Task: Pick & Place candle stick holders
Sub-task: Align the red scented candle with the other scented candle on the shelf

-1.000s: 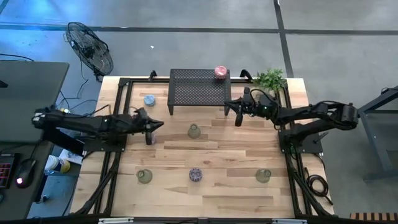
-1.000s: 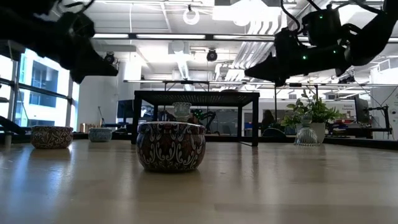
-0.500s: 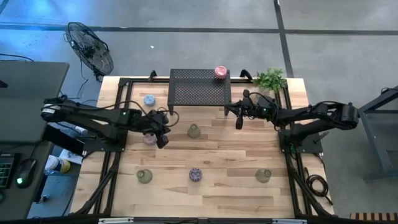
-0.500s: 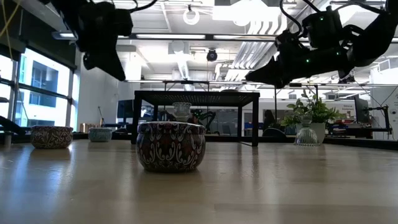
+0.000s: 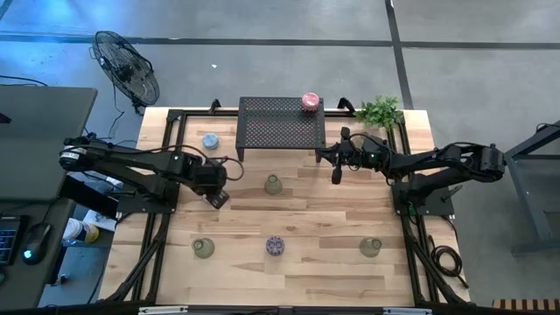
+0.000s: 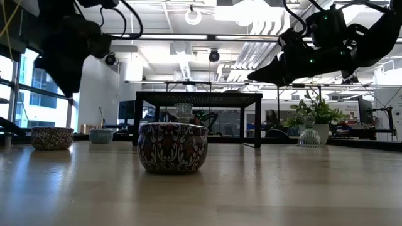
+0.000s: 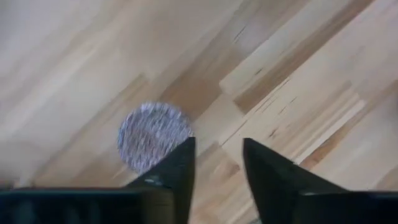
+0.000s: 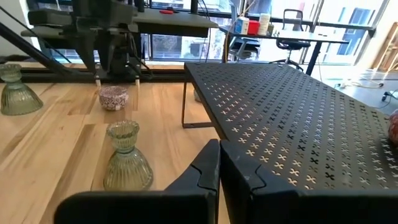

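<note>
A mottled pinkish candle stick holder (image 7: 154,135) (image 8: 113,98) stands on the wooden table toward its left side. My left gripper (image 7: 217,155) (image 5: 216,198) hangs just above it, pointing down and open, with the cup beside one finger and not between the two. Other holders stand on their bases. These are a pale blue one (image 5: 210,140), olive-green ones (image 5: 273,185) (image 5: 203,248) (image 5: 371,248) and a purple patterned one (image 5: 276,246) (image 6: 172,147). A pink one (image 5: 310,101) sits on the rack. My right gripper (image 8: 219,163) (image 5: 325,157) hovers shut and holds nothing, level by the rack's near right corner.
The black mesh rack (image 5: 282,127) stands on thin legs at the table's far middle, with a leafy plant (image 5: 381,111) to its right. Black frame rails (image 5: 166,166) run along the table's left and right sides. Bare wood lies along the near edge (image 5: 289,280).
My left gripper has swung from pointing level toward the table's right to pointing steeply down, sinking a little and ending over the mottled pinkish holder. The holders have stayed where they were.
</note>
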`<state>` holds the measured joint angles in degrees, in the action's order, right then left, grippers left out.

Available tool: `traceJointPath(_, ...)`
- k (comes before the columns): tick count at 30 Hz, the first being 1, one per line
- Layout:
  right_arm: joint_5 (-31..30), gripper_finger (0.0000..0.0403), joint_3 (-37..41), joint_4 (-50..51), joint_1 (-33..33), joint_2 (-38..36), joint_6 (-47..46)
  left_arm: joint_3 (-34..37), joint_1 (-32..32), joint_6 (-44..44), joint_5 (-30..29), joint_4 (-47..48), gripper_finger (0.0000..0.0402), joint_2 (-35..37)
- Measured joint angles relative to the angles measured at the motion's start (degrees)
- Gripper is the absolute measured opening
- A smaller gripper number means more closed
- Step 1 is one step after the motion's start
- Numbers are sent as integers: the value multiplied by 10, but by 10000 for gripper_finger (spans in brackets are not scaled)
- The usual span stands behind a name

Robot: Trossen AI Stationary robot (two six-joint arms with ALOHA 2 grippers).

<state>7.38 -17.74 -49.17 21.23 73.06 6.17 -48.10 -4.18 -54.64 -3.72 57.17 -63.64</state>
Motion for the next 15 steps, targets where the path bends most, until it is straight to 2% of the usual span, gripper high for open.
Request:
traceJointPath(9,34,2,0,1,0,0,18,0,0,-56,-20,18,309,-15)
traceJointPath(15,37,1,0,4,0,0,18,3,0,-53,-27,24,365,-61)
